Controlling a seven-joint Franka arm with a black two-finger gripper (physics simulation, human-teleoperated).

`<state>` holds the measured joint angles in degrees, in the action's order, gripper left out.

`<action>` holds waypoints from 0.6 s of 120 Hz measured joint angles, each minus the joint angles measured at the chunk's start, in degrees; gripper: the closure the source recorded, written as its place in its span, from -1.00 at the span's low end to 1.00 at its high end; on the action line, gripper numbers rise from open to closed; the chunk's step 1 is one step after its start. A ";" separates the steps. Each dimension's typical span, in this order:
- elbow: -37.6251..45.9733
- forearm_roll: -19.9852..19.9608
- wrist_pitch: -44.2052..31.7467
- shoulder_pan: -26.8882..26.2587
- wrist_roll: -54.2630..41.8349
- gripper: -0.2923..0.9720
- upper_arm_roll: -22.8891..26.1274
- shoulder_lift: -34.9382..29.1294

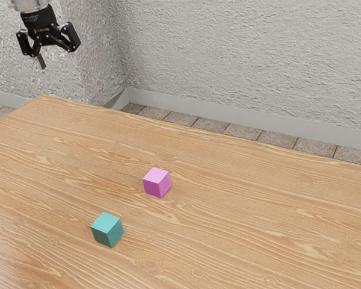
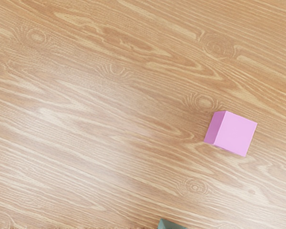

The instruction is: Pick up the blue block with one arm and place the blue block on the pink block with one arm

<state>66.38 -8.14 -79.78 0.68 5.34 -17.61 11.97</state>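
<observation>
The blue block (image 1: pixel 107 229) lies well below and apart from the hand (image 1: pixel 48 53).

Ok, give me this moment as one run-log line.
phase: before grasp | black gripper: raised, open, empty | blue-green cube: on wooden table, untouched | pink cube: on table, apart from blue-green cube

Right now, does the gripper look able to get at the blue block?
Probably yes: the gripper hangs open high above the table, and the blue block sits alone on bare wood, apart from the pink block, so nothing blocks a descent.
</observation>
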 joint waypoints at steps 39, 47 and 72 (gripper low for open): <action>-11.72 4.41 2.51 -1.09 1.91 -0.54 8.69 -7.62; -12.05 5.34 3.40 -1.50 2.24 -0.54 10.19 -8.82; 0.07 6.59 4.32 -1.17 3.21 -0.54 11.87 -10.58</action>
<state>66.45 -1.55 -75.45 -0.49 8.56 -5.74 1.39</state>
